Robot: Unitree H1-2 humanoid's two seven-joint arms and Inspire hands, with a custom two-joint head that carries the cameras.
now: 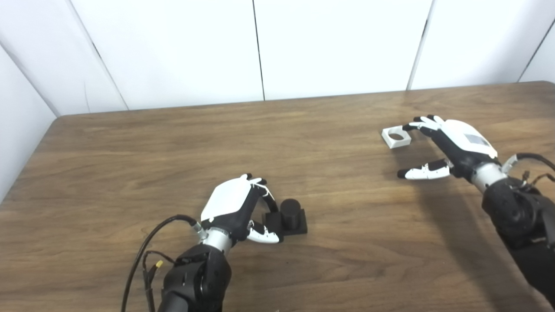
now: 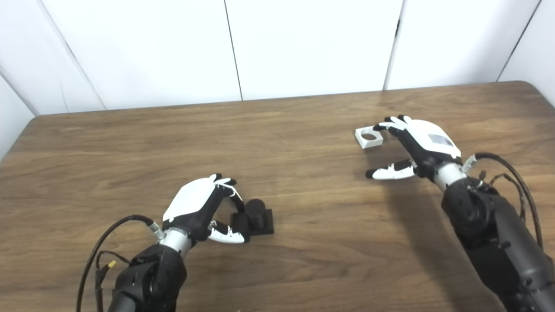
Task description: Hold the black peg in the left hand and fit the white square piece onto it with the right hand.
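The black peg (image 1: 291,215), a short cylinder on a square black base, rests on the wooden table (image 1: 173,143) near the front centre. My left hand (image 1: 236,210) is right beside its left edge, fingers curled toward the base and the thumb at the base's front corner; no firm hold shows. The white square piece (image 1: 396,137), with a round hole, lies flat at the right. My right hand (image 1: 446,145) hovers just right of it, open, fingertips (image 1: 412,126) near its right edge and thumb spread toward the front.
White wall panels (image 1: 260,47) stand behind the table's far edge. Cables (image 1: 143,251) loop out from the left wrist, and others trail off the right forearm (image 1: 520,212). Bare wood lies between the two hands.
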